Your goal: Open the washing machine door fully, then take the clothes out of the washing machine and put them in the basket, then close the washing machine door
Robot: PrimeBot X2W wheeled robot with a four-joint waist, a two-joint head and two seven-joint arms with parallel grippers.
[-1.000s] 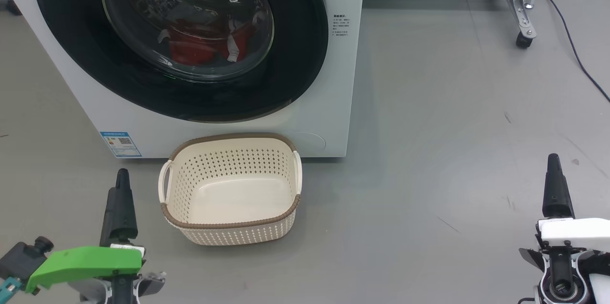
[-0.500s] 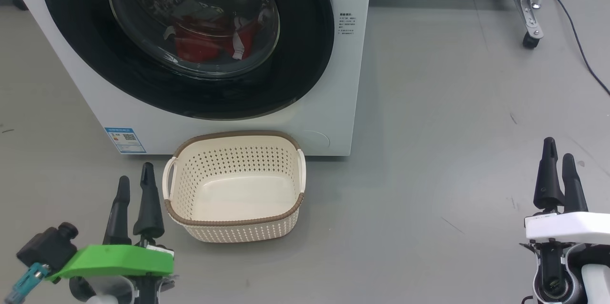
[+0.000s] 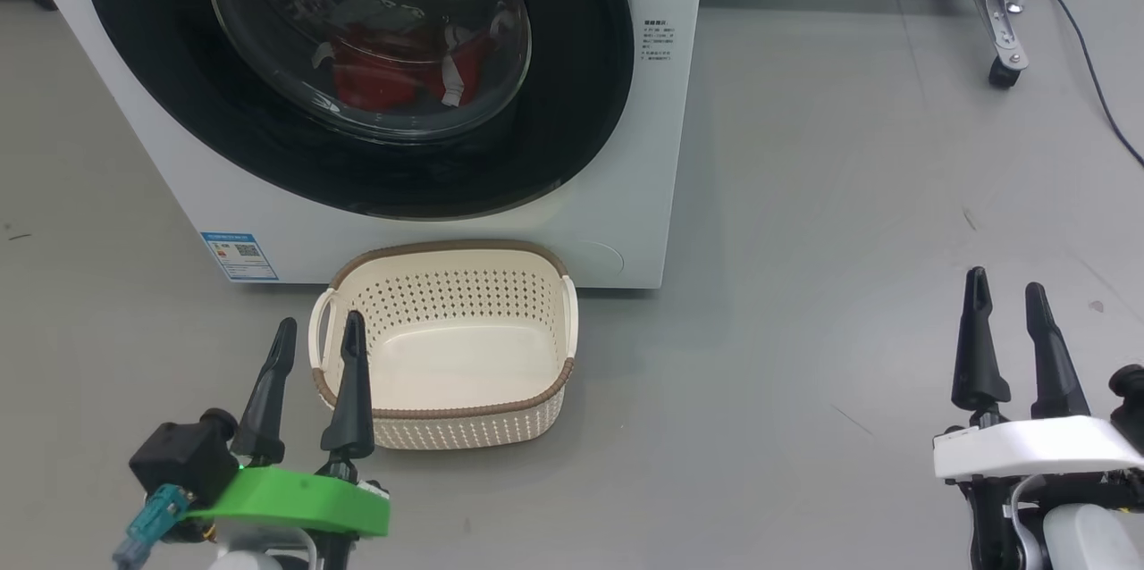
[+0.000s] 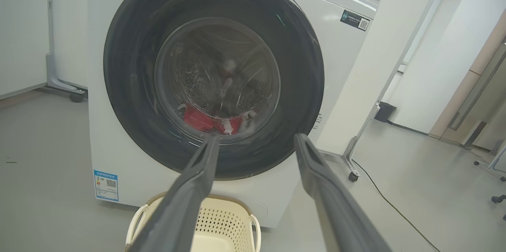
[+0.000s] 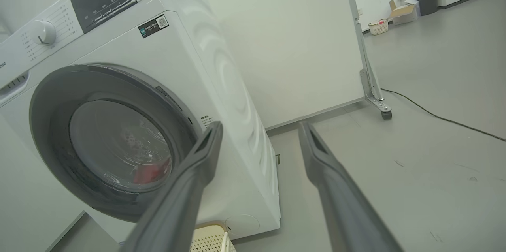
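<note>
1. Both grippers had their fingers spread a second ago and still hold them spread. The left gripper [image 3: 322, 317] is at the basket [image 3: 447, 246], just before the washer [image 3: 643, 195]. The right gripper [image 3: 1005, 279] is well to the washer's right.
2. The floor [image 3: 804, 284] is grey, with a castor [image 3: 1005, 70] and a cable [image 3: 1086, 61] right of the washer.
3. The door [image 3: 572, 105] is shut, with red clothes [image 3: 375, 74] behind its glass.

Left hand [image 3: 320, 320] and right hand [image 3: 1005, 280], each empty, its two dark fingers spread apart.
</note>
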